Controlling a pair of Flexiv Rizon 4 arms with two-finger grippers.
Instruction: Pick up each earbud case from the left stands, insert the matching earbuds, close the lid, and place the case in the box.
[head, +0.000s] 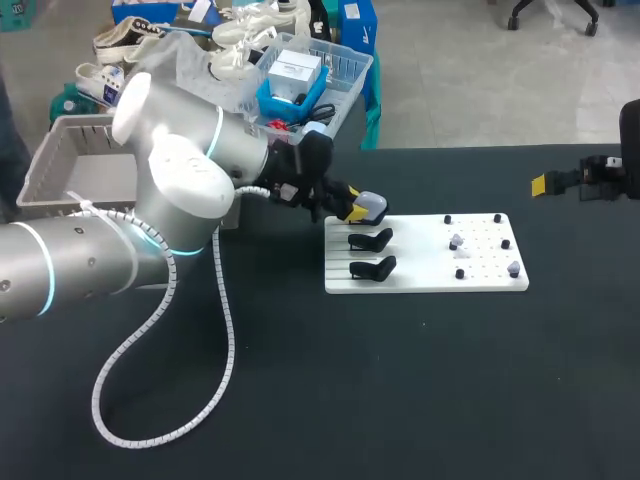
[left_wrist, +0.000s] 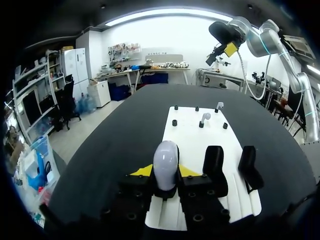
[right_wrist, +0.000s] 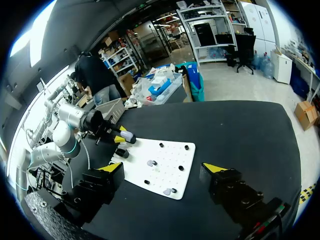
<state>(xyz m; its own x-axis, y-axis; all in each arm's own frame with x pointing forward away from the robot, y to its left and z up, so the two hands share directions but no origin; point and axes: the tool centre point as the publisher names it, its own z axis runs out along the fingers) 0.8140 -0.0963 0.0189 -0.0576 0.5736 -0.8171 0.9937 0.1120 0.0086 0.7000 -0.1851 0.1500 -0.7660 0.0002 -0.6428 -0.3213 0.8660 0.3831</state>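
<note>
The left gripper (left_wrist: 165, 171) pinches the grey case (left_wrist: 166, 159) from two sides, probably to lift it, while the right gripper (right_wrist: 164, 170) hangs spread.

Black worktable (head: 450, 400) sets the scene
Its matte, dark top lies flat and broad, ending in a straight far edge.

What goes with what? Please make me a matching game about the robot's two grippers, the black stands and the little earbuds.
Things:
1. left gripper
2. right gripper
3. two of the three black stands
4. earbuds

States:
A. empty, on the white board's grooved end
B. open, holding nothing
C. shut on the grey earbud case
D. among the black pegs on the board

Pairs: 1-C, 2-B, 3-A, 4-D.
</note>
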